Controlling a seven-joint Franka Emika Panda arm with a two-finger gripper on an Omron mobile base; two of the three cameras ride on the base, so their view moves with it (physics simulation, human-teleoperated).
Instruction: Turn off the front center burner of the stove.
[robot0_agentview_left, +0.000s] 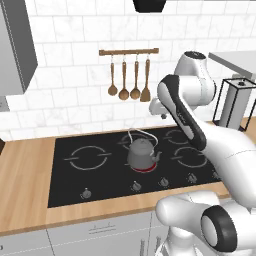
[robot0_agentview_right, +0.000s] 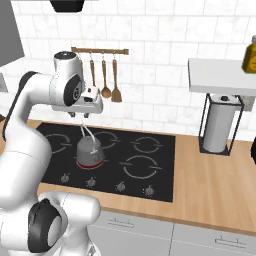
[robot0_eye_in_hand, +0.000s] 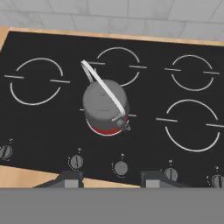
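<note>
Below me sits one stove (robot0_eye_in_hand: 144, 144) with five ring-marked burners — one of them, the front center burner (robot0_eye_in_hand: 106, 130), glows red under one grey kettle (robot0_eye_in_hand: 105, 107). Five small knobs (robot0_eye_in_hand: 120, 168) line its front edge. On the wall, one wooden rail (robot0_agentview_left: 128, 51) carries four wooden utensils (robot0_agentview_left: 135, 77). One paper towel roll (robot0_agentview_right: 219, 122) stands in one black wire holder — one yellow bottle (robot0_agentview_right: 250, 55) rests on one shelf (robot0_agentview_right: 220, 75).

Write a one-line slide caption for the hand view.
Open gripper hovers above the grey kettle, which sits on the red-glowing front center burner.
</note>
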